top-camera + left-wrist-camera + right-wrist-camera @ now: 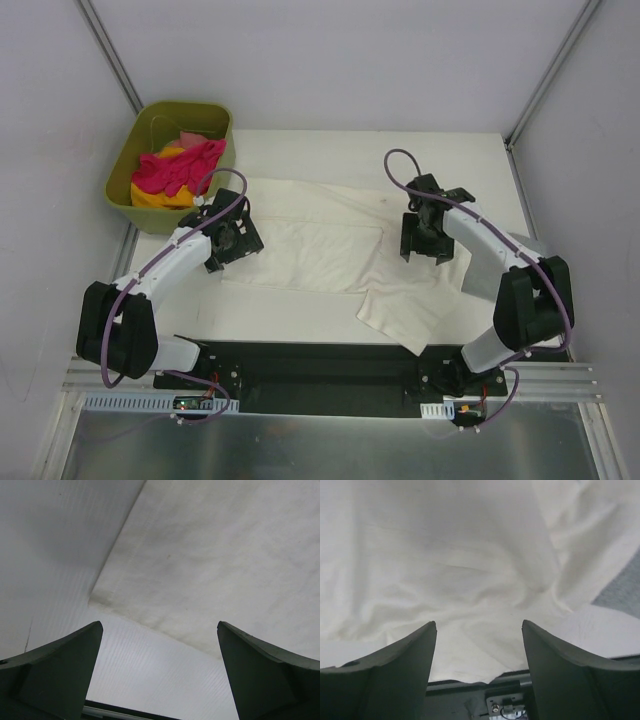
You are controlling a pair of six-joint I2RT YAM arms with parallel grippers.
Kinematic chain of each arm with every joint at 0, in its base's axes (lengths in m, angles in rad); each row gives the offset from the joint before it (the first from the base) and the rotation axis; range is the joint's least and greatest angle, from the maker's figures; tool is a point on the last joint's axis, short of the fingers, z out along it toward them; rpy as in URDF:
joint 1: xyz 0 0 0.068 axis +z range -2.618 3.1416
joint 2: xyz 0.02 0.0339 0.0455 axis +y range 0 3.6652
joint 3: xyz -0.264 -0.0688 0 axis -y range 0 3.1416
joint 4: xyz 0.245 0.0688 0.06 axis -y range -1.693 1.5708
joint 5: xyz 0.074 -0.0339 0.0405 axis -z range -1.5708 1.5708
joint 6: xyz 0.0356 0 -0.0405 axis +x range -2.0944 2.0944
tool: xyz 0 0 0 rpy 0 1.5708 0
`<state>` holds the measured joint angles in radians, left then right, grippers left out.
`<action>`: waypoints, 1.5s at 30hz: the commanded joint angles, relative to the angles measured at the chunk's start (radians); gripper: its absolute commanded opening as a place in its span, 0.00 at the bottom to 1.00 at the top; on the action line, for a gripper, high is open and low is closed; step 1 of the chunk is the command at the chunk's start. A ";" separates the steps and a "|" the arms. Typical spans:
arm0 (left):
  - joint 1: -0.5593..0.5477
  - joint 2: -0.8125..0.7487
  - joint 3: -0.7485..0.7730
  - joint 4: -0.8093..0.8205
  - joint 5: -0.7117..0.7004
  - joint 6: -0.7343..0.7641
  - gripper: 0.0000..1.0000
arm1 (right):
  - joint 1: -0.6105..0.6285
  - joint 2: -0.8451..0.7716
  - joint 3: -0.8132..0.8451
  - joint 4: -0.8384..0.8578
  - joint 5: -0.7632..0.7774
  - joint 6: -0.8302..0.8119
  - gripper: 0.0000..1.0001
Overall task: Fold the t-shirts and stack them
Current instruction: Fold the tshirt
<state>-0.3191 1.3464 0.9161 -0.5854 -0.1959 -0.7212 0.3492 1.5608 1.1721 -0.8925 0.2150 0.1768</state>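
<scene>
While the cream-white shirt (320, 250) lies spread across the tabletop (300, 145), neither arm holds it. Left fingers (60, 670) spread wide, empty, over the shirt's left edge near a corner. Right fingers (395, 670) likewise spread, empty, above rumpled cloth on the right side. Pink shirt (185, 165) and yellow shirt (150, 197) sit in the olive tub (120, 175). Step judged: first fold, grasp not yet made. Next move: right arm alone moves left and pinches the cloth, left arm stays put.

Only grey shirt folded, none stacked
Cream shirt (320, 245) lay spread flat, its near corner rumpled; grey shirt (620, 592) just beside it; pink shirt (180, 168) and yellow shirt (150, 196) lay bunched in tub (122, 160).
</scene>
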 commanded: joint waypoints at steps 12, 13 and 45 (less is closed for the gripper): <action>0.026 -0.050 -0.013 -0.039 -0.037 0.012 0.99 | 0.168 0.301 0.308 0.112 -0.037 -0.060 0.41; 0.028 -0.049 -0.013 -0.042 -0.037 0.012 0.99 | 0.166 0.317 0.323 0.104 -0.032 -0.059 0.40; 0.034 -0.055 -0.022 -0.054 -0.046 0.011 0.99 | 0.172 0.361 0.363 -0.008 -0.170 0.066 0.08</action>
<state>-0.2989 1.3025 0.9005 -0.6147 -0.2207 -0.7174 0.5159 1.9640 1.5295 -0.8612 0.1181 0.2062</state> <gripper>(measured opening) 0.993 0.065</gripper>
